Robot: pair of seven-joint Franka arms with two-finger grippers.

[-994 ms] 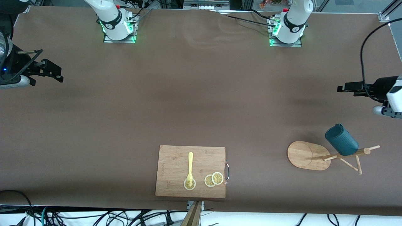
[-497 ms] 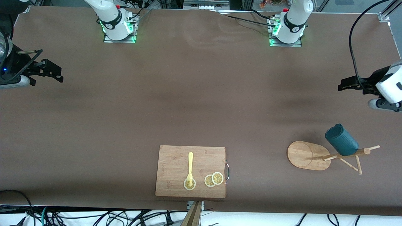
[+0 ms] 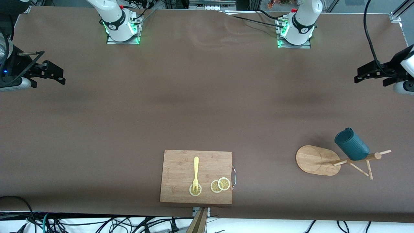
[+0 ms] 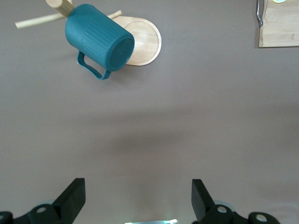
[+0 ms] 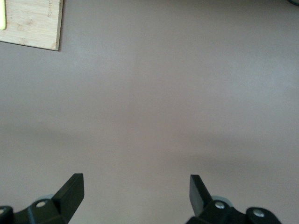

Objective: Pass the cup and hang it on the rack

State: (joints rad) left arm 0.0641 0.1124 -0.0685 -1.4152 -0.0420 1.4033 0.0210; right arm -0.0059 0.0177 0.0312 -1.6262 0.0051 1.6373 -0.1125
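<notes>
hangs on a peg of the rack [image 3: 318,160], the cup [image 3: 352,144], well apart from the left gripper [image 3: 365,72], spread and empty. best kept clear of the pegs, drawn up and off. waits empty and spread, the right gripper [image 3: 53,73].

The surface [image 3: 200,97] is covered in a matt brown cloth-like sheet, faintly rippled near the arm bases. The cup [image 3: 352,145] looks like matt teal plastic or glazed ware with fine vertical ribs on its outside, while the rack [image 3: 318,160] and the cutting board [image 3: 181,168] are light, smooth bamboo with visible grain, the board carrying a small shiny metal handle [image 3: 234,176]. The fork [image 3: 195,173] looks like smooth pale yellow plastic, and the fingers [image 4: 74,198] of the left hand [image 4: 138,200] and those of the right hand [image 5: 135,196] are matt black plastic.
</notes>
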